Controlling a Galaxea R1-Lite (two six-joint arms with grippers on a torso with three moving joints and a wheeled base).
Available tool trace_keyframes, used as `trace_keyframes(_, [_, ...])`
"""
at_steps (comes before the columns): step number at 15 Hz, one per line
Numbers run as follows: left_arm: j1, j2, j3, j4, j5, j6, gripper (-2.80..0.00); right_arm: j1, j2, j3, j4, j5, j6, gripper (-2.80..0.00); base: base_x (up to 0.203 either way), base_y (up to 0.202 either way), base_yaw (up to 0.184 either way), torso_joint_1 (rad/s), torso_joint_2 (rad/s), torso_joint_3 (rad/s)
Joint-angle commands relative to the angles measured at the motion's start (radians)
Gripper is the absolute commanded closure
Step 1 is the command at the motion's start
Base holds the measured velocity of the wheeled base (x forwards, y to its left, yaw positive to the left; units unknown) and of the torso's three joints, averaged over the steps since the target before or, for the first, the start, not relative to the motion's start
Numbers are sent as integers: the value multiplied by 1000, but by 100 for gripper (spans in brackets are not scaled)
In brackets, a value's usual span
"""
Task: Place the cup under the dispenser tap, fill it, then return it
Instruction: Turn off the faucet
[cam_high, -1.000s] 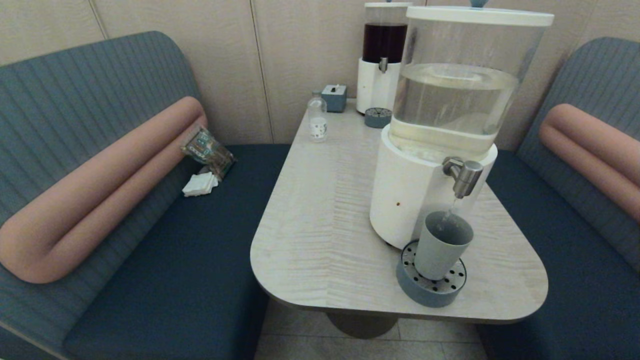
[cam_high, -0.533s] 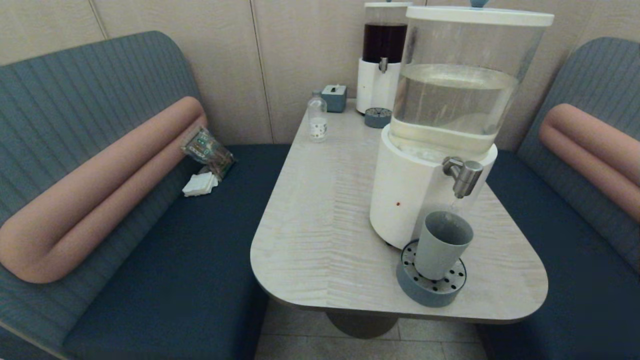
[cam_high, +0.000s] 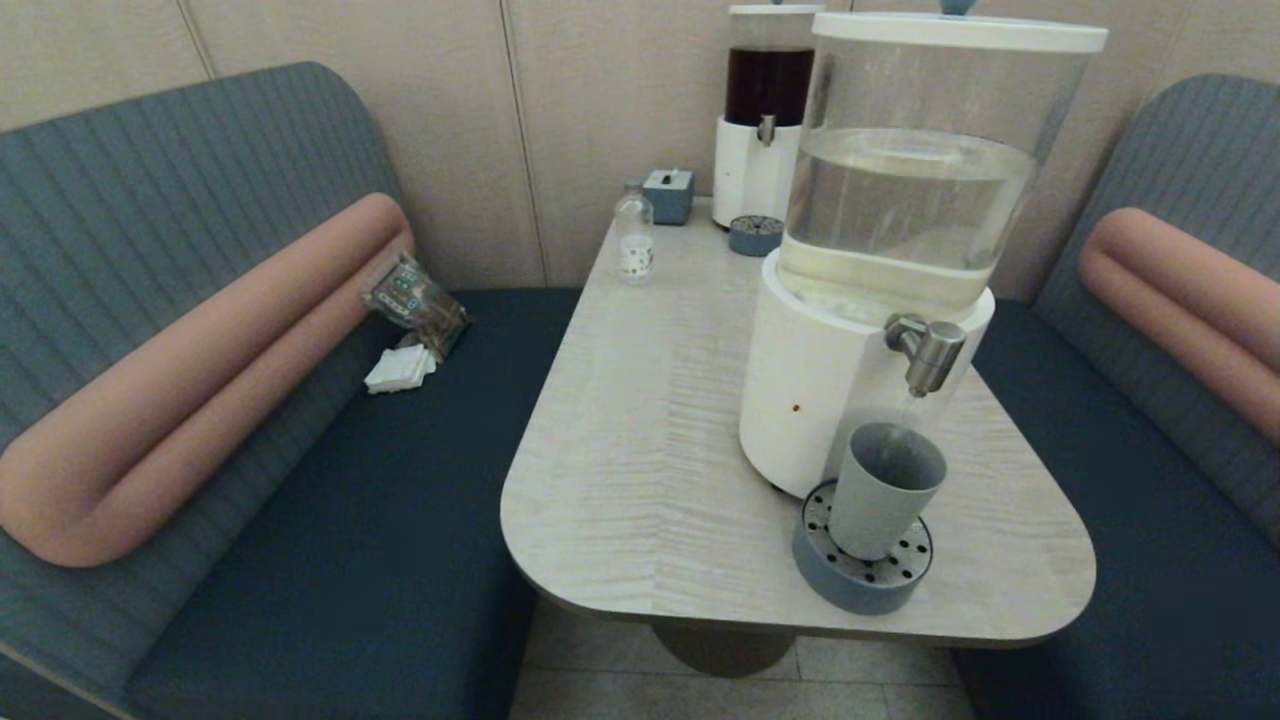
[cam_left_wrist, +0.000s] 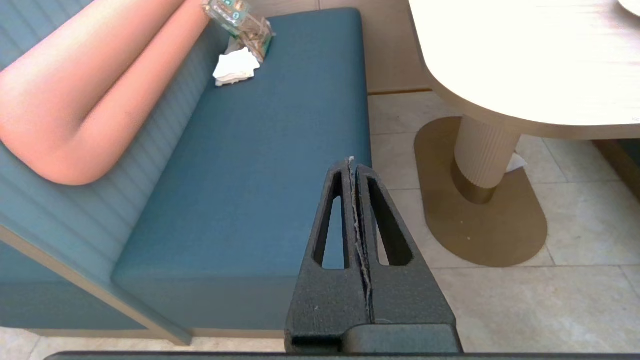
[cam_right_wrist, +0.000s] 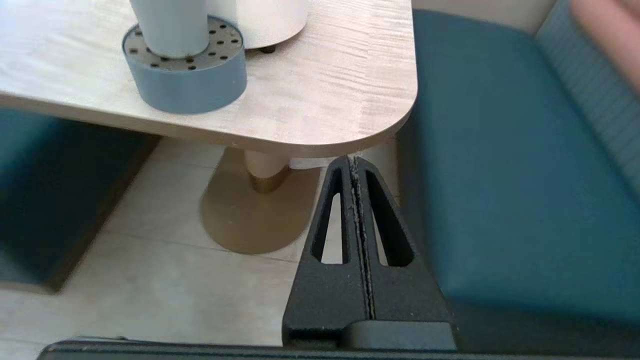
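Nearest me, both arms hang low off the table's near edge. My left gripper is clenched on nothing above the floor beside the left bench. My right gripper is likewise pressed closed and empty, just below the table's near right corner.

On that corner the cup stands upright on the drip tray, directly beneath the dispenser tap. A second ago a thin stream ran from the spout into it; now none shows, so I judge filling finished and only the return remains.

The tray sits close to the near edge, and the white dispenser base touches its far side, so my right gripper must come in from the near right. The wide left tabletop offers room; the small bottle stands far back.
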Motion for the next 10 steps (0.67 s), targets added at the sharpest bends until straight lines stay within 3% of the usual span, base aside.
trace_keyframes(1, [1,1,0,1,-1,5,0,0,5,-2,2,-1,8,0,0,0,0,0,0,0])
trace_keyframes(3, [1,1,-19,-5,-6,9,0,0,2,-1,0,-1,15,0,0,0,0,0,0,0])
trace_keyframes(6, [-1,66,-282,71,-75,-19,0,0,2,1,-2,-1,15,0,0,0,0,0,0,0])
trace_keyframes(8, [-2,242,-484,128,-128,-88,0,0,2,1,-2,-1,15,0,0,0,0,0,0,0])
trace_keyframes(10, [-2,524,-715,157,-202,-213,0,0,2,1,-2,-1,15,0,0,0,0,0,0,0])
